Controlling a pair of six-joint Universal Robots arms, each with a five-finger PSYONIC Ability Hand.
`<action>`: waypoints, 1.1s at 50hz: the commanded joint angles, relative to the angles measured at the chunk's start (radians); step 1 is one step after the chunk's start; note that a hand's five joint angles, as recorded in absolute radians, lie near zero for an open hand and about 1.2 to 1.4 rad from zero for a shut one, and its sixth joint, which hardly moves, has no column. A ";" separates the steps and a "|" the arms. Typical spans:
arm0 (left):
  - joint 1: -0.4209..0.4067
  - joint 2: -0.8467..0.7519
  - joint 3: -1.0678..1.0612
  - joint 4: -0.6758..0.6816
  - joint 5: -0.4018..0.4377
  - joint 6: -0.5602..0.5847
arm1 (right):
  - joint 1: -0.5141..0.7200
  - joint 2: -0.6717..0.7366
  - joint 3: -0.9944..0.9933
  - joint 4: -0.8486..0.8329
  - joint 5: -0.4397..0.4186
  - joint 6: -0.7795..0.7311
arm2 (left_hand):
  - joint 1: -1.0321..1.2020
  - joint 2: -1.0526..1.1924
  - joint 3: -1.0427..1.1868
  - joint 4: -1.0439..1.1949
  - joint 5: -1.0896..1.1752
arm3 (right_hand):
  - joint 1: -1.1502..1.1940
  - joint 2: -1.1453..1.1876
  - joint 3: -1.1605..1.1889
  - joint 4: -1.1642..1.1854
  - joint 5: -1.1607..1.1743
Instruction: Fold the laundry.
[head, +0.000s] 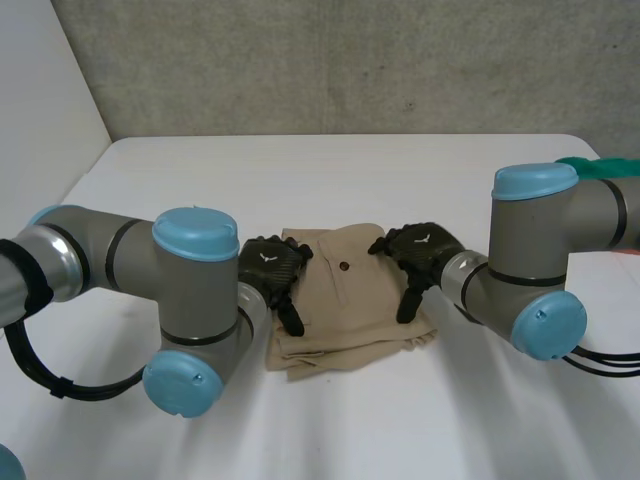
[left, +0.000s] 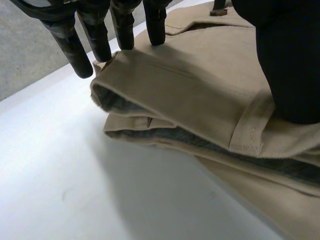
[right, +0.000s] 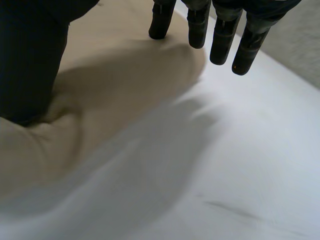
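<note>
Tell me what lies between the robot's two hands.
In the head view, the middle of the folded tan garment, bearing a small dark button, lies between the left hand and the right hand.

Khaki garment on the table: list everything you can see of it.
The khaki garment is folded into a compact stack of layers, lying flat on the white table. Tan woven-looking cloth, grey lining at the open edges, a dark button, a belt loop. Left hand and right hand rest on opposite sides, fingers straight.
</note>
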 joint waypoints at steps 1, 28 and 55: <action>0.001 0.121 -0.003 0.011 0.008 0.018 | -0.005 -0.116 0.080 -0.130 0.064 -0.031 | -0.025 -0.025 -0.023 -0.032 -0.049 | 0.014 -0.049 -0.044 -0.065 -0.069; 0.171 0.507 -0.008 -0.141 0.552 -0.088 | 0.202 -0.329 0.668 -0.624 0.130 -0.039 | -0.013 -0.013 -0.010 -0.019 -0.037 | 0.014 -0.049 -0.044 -0.065 -0.069; 0.168 0.503 -0.020 -0.140 0.552 -0.094 | 0.199 -0.101 0.450 -0.689 0.121 -0.088 | -0.007 -0.007 -0.004 -0.013 -0.031 | 0.479 0.416 0.421 0.400 0.396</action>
